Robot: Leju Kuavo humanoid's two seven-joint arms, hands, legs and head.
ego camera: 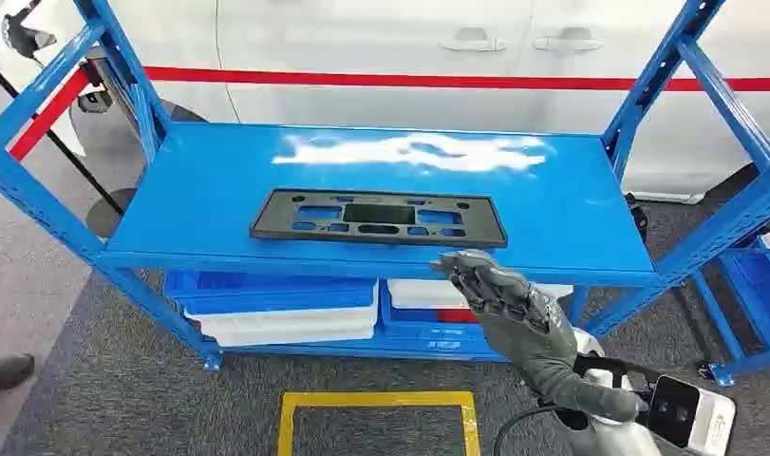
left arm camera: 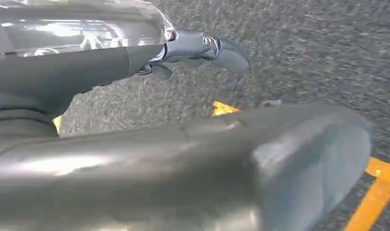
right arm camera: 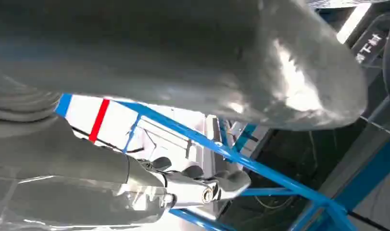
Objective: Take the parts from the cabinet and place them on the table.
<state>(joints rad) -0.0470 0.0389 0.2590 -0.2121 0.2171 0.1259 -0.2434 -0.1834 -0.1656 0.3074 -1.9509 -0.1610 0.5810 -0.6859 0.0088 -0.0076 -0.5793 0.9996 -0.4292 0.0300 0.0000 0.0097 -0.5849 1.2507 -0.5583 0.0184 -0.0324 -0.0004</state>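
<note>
1. On the far left we see a dark shoe (ego camera: pixel 6 370) on the grey speckled carpet (ego camera: pixel 105 389).
2. The blue metal rack (ego camera: pixel 571 214) has slanted, perforated uprights and a smooth, glossy shelf that throws back a white glare.
3. The part (ego camera: pixel 379 218) lies flat near the middle of that shelf, toward its front edge: a long, thin black plate, matte, rectangular, with several cut-out slots.
4. Below the shelf sit stacked plastic bins (ego camera: pixel 284 306), blue and white.
5. On the carpet before the rack we see a yellow taped frame (ego camera: pixel 376 418).
6. Our left hand (left arm camera: pixel 193 48) hangs over the carpet; its dark fingers (left arm camera: pixel 226 54) reach out with nothing in them, apart from the thick grey thumb.
7. Our right hand (ego camera: pixel 509 299), grey-gloved and wrinkled, is raised at the shelf's front edge, just right of the part. Its fingers (ego camera: pixel 471 271) lie close together, slightly bent, holding nothing; we cannot tell if the tips touch the edge. They are not on the part.
8. Behind the rack stands a white car (ego camera: pixel 381 47) with a red barrier belt stretched in front of it.
</note>
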